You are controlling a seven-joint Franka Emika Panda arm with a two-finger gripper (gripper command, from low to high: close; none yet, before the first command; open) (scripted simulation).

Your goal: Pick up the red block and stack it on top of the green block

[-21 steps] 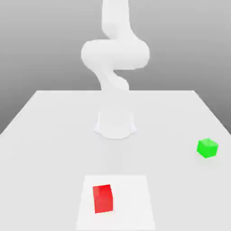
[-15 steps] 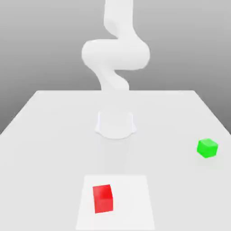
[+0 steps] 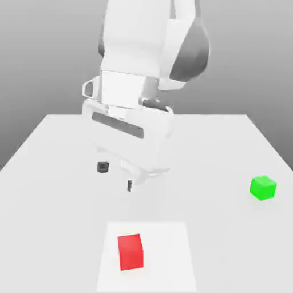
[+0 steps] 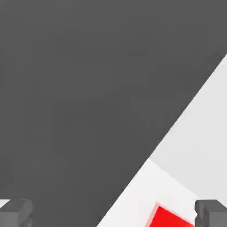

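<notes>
Your fingers (image 3: pixel 116 176) hang spread wide and empty above the desk (image 3: pixel 51 171), with the red block (image 3: pixel 130 252) lying nearer the front edge, apart from them.

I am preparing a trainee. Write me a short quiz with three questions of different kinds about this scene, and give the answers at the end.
1. True or false: the red block already rests on top of the green block.
2. Multiple choice: in the exterior view, the gripper is
A) closed on the red block
B) open, above the table, holding nothing
C) touching the green block
3. Short answer: on which side of the exterior view does the green block sit, relative to the red block?

Key
1. False: both blocks sit on the table, well apart.
2. B
3. The exterior view's right, and farther back.
</notes>
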